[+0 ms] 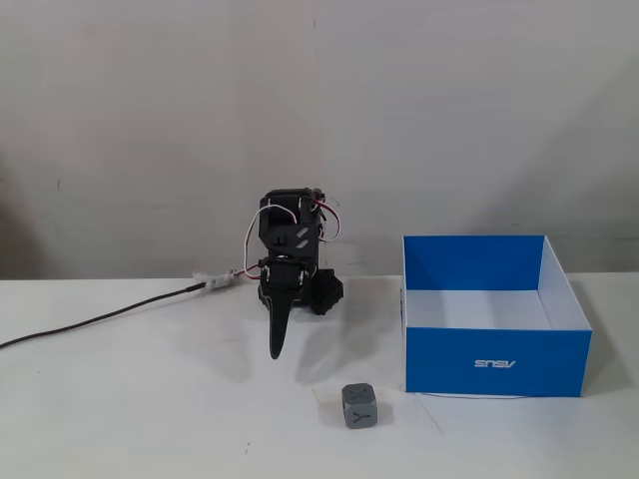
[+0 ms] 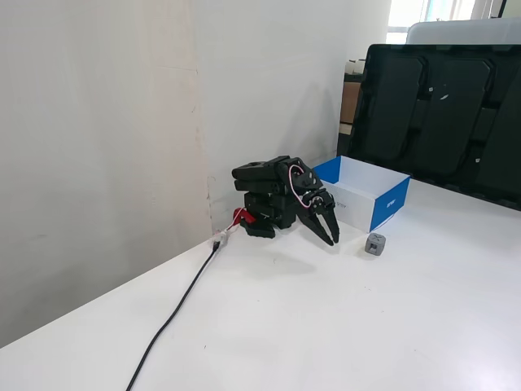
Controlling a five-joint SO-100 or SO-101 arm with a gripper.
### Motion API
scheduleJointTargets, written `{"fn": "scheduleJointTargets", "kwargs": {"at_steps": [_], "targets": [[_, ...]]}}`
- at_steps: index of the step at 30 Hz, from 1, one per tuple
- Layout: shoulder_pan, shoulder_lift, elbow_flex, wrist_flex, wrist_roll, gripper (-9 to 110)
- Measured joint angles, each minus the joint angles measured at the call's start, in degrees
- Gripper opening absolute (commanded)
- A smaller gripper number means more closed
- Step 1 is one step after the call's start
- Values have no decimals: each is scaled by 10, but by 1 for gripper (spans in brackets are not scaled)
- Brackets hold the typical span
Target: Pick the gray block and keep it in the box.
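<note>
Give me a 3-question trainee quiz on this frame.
1. True or false: the gray block is already inside the box.
2. The end effector is: A) gripping the block, B) holding nothing, C) inside the box.
3. In the fixed view where the box shows its logo, on which side of the box does the block sit?

Key: 1. False, it sits on the table. 2. B. 3. Left, near the front corner.
</note>
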Motion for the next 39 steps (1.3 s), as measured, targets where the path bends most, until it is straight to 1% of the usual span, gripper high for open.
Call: {"fn": "scheduleJointTargets", "kwargs": {"at_steps": [26,28,35,39], "targets": [[-9,0,-3,0,0,0],[-27,0,-4,0,0,0],[-44,0,-13,11,0,0],[-47,-22,-75,11,0,0]]}}
